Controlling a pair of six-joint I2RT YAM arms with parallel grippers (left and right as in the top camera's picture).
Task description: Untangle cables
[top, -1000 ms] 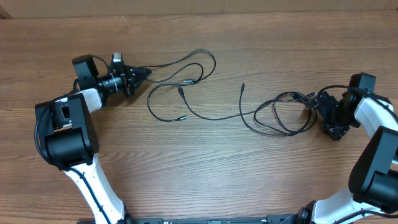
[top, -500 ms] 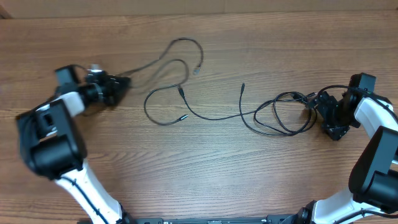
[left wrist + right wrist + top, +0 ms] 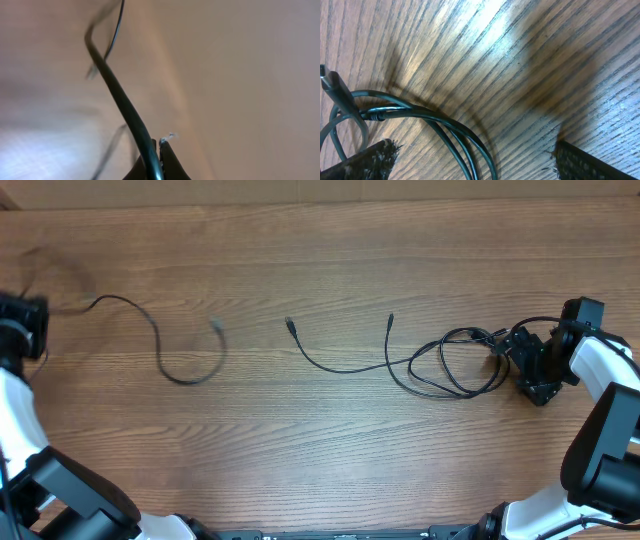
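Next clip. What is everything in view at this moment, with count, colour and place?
loose cable: 1, black, left part of the table, lying apart from the rest, held partway along in the left gripper
tangled cables: number unclear, black, right of centre, loops at the right gripper, two plug ends reaching toward the middle
table: 1, brown wood grain, under everything
left gripper: 1, black, far left edge, blurred from overhead, shut on the loose cable
right gripper: 1, black, right edge, open, loops lying between its fingers
arms: 2, white and black, lower left and lower right
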